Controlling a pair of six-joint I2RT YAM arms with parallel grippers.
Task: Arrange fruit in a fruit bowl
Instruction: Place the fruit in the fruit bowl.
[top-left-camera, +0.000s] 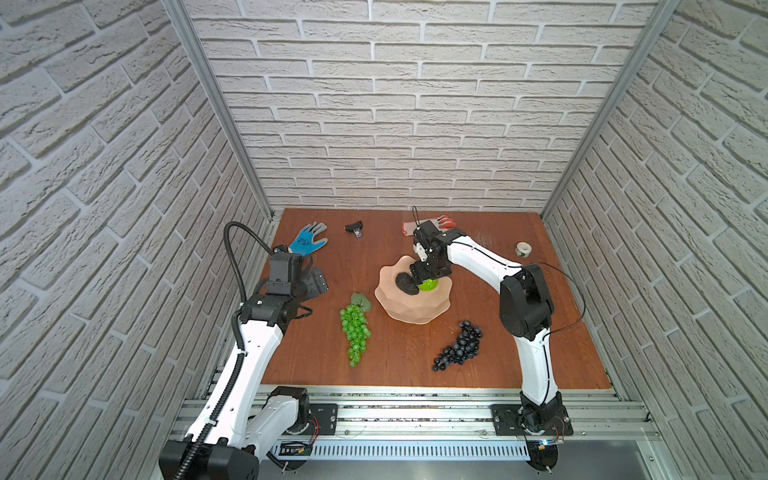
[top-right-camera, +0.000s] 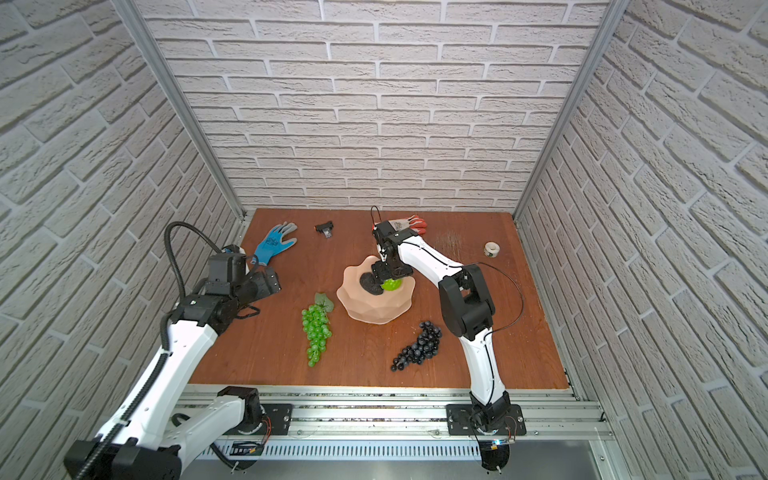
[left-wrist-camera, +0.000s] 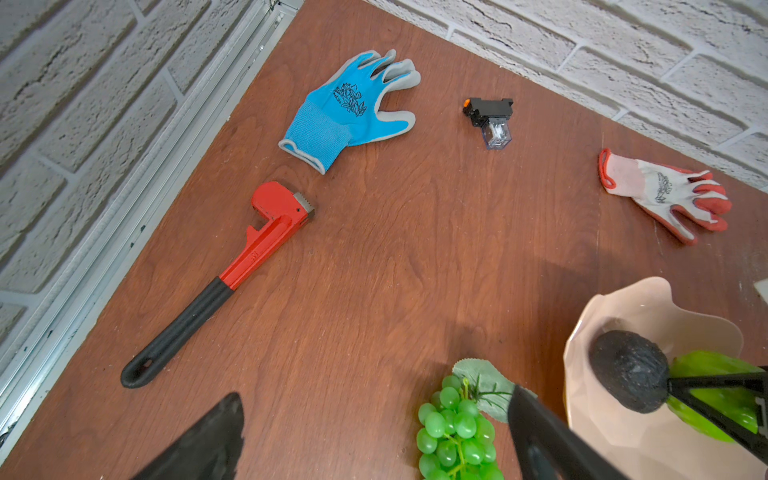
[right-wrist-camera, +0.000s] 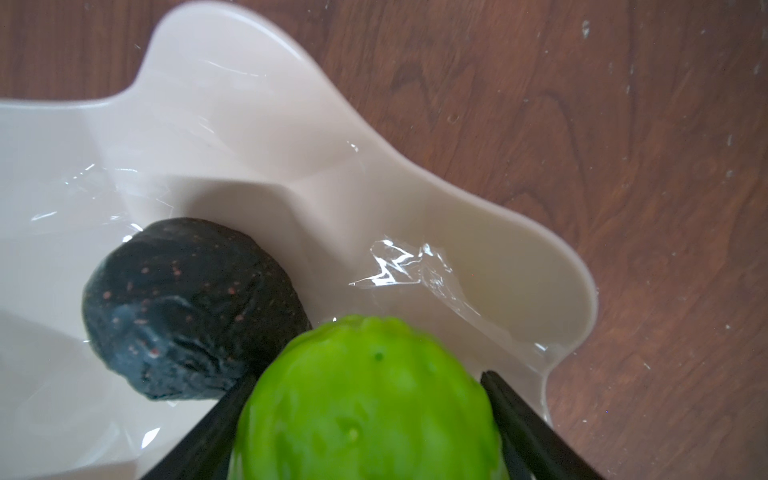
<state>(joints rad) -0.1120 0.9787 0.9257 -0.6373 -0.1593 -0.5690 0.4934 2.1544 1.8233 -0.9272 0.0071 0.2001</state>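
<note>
The pale peach fruit bowl (top-left-camera: 415, 316) (top-right-camera: 374, 309) (right-wrist-camera: 249, 124) stands mid-table. Inside it lies a dark bumpy avocado-like fruit (top-left-camera: 405, 283) (left-wrist-camera: 627, 370) (right-wrist-camera: 187, 307). My right gripper (top-left-camera: 424, 280) (right-wrist-camera: 368, 376) reaches down into the bowl, shut on the bright green round fruit (top-left-camera: 429, 285) (right-wrist-camera: 365, 415), which sits right beside the avocado. A green grape bunch (top-left-camera: 355, 328) (left-wrist-camera: 453, 432) lies left of the bowl. A dark grape bunch (top-left-camera: 459, 347) (top-right-camera: 419, 347) lies to its front right. My left gripper (top-left-camera: 309, 282) (left-wrist-camera: 374, 395) hovers open and empty near the table's left edge.
A red pipe wrench (left-wrist-camera: 249, 257) lies along the left edge, under my left arm. At the back lie a blue glove (top-left-camera: 307, 239), a small black relay (top-left-camera: 354, 229) and a white-orange glove (left-wrist-camera: 665, 191). A tape roll (top-left-camera: 523, 248) sits at the back right.
</note>
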